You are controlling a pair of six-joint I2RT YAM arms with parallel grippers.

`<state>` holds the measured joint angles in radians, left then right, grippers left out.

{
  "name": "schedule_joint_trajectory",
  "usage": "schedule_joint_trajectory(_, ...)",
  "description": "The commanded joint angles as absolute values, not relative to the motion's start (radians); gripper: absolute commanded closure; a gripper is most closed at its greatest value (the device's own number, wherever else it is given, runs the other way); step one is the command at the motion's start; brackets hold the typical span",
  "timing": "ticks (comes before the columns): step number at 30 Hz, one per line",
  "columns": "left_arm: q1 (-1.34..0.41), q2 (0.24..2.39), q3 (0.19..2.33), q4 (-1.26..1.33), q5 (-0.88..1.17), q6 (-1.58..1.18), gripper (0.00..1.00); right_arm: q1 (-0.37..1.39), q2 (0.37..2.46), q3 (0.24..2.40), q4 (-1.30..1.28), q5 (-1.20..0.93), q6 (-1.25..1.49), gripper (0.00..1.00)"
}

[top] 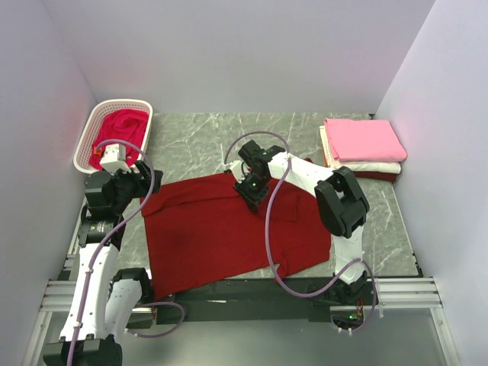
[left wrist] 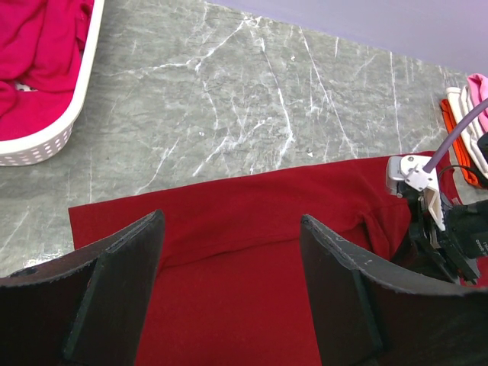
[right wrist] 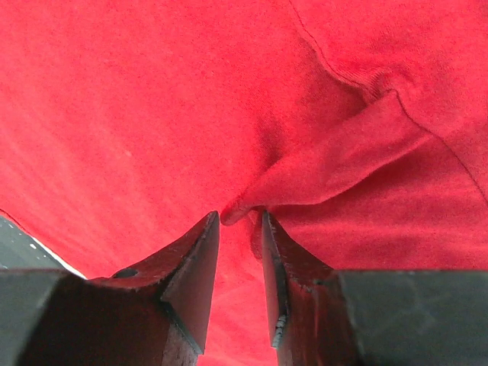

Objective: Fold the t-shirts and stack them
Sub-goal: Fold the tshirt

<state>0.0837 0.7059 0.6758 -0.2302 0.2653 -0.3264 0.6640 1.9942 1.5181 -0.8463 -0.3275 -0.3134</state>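
Note:
A large dark red t-shirt (top: 221,229) lies spread on the marble table, rumpled near its upper right. My right gripper (top: 250,200) is down on the shirt's upper middle. In the right wrist view its jaws (right wrist: 240,216) stand narrowly apart, not yet closed on a raised fold of the red cloth (right wrist: 335,164) at their tips. My left gripper (top: 145,183) is open and empty, hovering over the shirt's upper left corner (left wrist: 252,229). A crimson t-shirt (top: 122,126) lies in the basket. Folded pink (top: 364,139) and white (top: 366,166) shirts are stacked at the back right.
The white lattice basket (top: 88,141) stands at the back left, also in the left wrist view (left wrist: 53,133). A dark red strip (top: 381,176) shows under the folded stack. Bare marble (top: 198,141) lies behind the shirt. Walls enclose three sides.

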Motion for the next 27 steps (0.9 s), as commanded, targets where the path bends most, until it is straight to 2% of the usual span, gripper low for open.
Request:
schedule_joint_trajectory(1,0.083,0.689,0.692,-0.192,0.282,-0.311,0.23,0.684,1.988,1.514,-0.830,-0.328,-0.295,0.63)
schedule_joint_trajectory(16,0.084,0.692,0.693,-0.192,0.284,-0.311,0.23,0.715,1.991,1.511,-0.811,-0.238,-0.249,0.63)
schedule_joint_trajectory(27,0.083,0.689,0.693,-0.190,0.284,-0.311,0.23,0.738,2.009,1.491,-0.801,-0.213,-0.235,0.71)
